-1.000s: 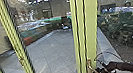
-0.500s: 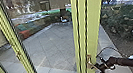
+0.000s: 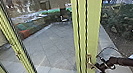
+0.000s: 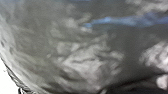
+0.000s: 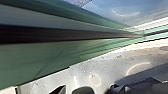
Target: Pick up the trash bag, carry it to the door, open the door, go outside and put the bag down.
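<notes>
"What's the biggest thing there?"

"The paved yard (image 3: pixel 48 47), seen through glass in the head view. Then the glass door (image 3: pixel 87 18) with its yellow-green frame; I can't tell whether it stands ajar."

"And the trash bag (image 4: pixel 30 37)?"

"Close in front of the left wrist camera. It's thin, see-through film, soft and wrinkled. I'd expect it to be light for its bulk, slippery, apt to swing and easy to tear on a hard edge."

"What's inside?"

"Pale crumpled wads (image 4: pixel 87 60), perhaps paper or tissue. Loose stuff like that would shift and squash rather than hold a shape. How full the bag is, I can't say."

"The grippers?"

"The right gripper (image 3: pixel 100 69) is at the door handle (image 3: pixel 89 61); whether it's open or closed on it, I can't tell. Nor can I tell if the left gripper has hold of the bag."

"Where would you take hold?"

"By the gathered neck, if it can be found. The blue strip (image 4: pixel 107 20) may be a drawstring, and would bear the load better than a pinch of bare film. I'd keep the film clear of that handle."
</notes>
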Controlling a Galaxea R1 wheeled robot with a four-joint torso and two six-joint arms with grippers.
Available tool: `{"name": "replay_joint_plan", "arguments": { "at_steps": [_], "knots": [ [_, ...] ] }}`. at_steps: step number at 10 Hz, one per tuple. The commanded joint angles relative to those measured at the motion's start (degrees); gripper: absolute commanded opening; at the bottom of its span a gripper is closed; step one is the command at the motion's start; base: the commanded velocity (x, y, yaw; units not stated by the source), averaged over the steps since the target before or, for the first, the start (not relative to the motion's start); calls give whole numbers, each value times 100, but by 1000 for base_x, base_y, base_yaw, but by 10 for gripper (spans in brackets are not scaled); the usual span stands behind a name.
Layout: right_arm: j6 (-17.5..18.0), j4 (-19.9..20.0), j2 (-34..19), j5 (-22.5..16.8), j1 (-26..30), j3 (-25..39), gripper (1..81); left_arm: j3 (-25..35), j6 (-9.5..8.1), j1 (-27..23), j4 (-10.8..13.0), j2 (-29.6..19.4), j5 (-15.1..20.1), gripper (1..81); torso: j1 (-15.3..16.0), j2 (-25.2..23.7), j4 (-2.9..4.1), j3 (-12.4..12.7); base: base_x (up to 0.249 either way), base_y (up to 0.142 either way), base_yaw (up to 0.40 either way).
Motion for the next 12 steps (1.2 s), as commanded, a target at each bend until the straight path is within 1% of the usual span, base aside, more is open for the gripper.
{"name": "replay_joint_plan", "arguments": {
  "at_steps": [1, 3, 5, 6, 7, 9, 12],
  "knots": [
    [278, -680, -181, -300, 359, -194, 811, 7, 41, -71, 6, -41, 501, 10, 0, 0, 0, 0, 0, 0, 0],
    [261, -680, -199, -150, 465, -229, 811, 7, 24, -36, -12, -49, 510, 10, 2, 0, 0, -6, 0, 0, 0],
    [261, -671, -348, -1, 649, -194, 811, 7, 15, -1, -21, -58, 510, 10, 2, 0, 0, -9, 0, 0, 0],
    [270, -671, -392, 17, 755, -168, 811, 7, 15, 8, -21, -58, 554, 10, 2, 0, 0, -9, 0, 0, 0],
    [270, -671, -428, 52, 808, -89, 811, 7, 24, 8, -20, -75, 676, 10, 2, 0, 0, -11, 0, 0, 0],
    [278, -671, -471, 167, 834, 25, 811, 7, 24, 17, -12, -84, 704, 10, 4, 2, 0, -18, 0, 0, 0],
    [278, -671, -533, 255, 852, 113, 811, 7, 33, 17, -21, -84, 704, 10, 0, 2, 0, -19, 83, 0, 0]
  ]
}}
